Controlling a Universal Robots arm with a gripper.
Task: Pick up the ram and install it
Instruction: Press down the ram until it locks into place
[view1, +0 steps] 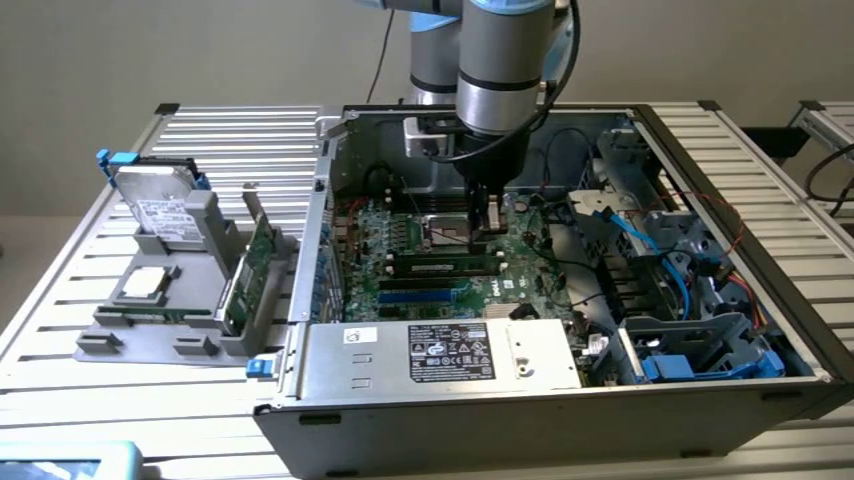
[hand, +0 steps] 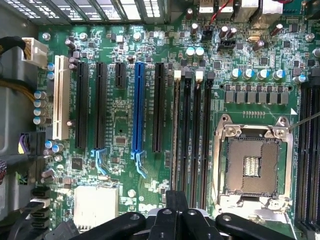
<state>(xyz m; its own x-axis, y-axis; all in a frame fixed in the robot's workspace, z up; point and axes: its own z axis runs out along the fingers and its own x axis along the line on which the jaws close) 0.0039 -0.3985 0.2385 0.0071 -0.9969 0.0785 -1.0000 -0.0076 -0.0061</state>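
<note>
The arm reaches down into the open computer case, which takes up the middle and the exterior view's right of the slatted tabletop. Its fingers are pressed together with nothing between them, and hang over the motherboard near one end of the memory slots, just beside the CPU socket. The ram stands on edge in a memory slot on that board, the one on the side of the long blue slot; the other memory slots lie between it and the socket. In the wrist view the fingertips line up with the ram's end (whether they touch it I cannot tell). A metal box with a large black label takes up the exterior view's left part of the case's near edge. Near the tabletop's edge on the exterior view's left sits a grey holder carrying a hard drive and a green expansion card standing upright.
</note>
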